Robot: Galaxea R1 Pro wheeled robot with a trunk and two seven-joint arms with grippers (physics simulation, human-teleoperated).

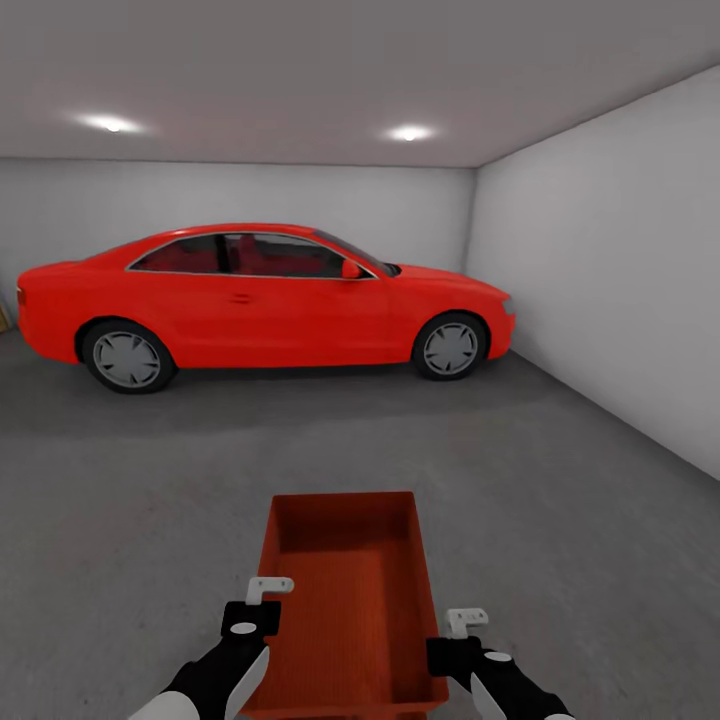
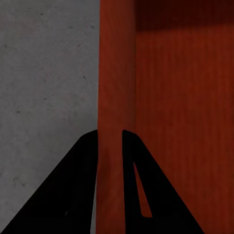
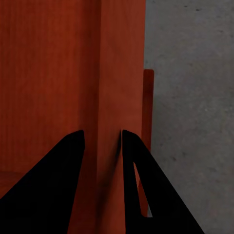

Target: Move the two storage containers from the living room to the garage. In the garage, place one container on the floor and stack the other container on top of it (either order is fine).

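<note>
We find no readable text, label, brand, number or sign here. The red car (image 1: 265, 295) shows no plate or badge that we can make out, the orange-red storage container (image 1: 350, 600) carries only fine ribbing, and the white walls (image 1: 600, 260) and grey concrete floor (image 1: 120, 500) bear no markings.

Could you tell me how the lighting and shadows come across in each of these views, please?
Head view: two ceiling spotlights bloom white, and the red car casts a soft shadow on the floor. Left wrist view: the fingers are black silhouettes; the storage container darkens toward its far wall. Right wrist view: same silhouetting.
</note>
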